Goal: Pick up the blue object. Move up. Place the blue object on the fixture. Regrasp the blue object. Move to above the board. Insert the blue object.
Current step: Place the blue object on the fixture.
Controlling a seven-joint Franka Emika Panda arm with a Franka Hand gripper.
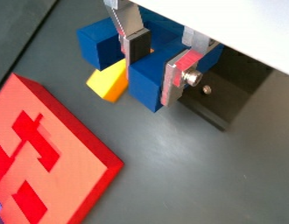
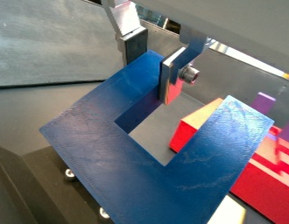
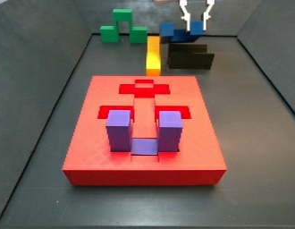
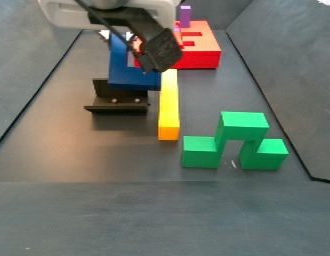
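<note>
fingers (image 2: 155, 59) astride blue object (image 2: 171, 149), over fixture (image 4: 118, 99)

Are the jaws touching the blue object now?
Touching: in a wrist view the gripper has its jaws pressed on both faces of one prong of the blue object.

Gripper (image 1: 158, 61) above fixture (image 4: 117, 101), jaws straddling one prong of U-shaped block (image 2: 158, 149). Block held above fixture. Bar (image 4: 168, 103) just beside jaws. Board (image 3: 144, 134) well apart from jaws, another U-shaped block (image 3: 143, 130) seated in it.
</note>
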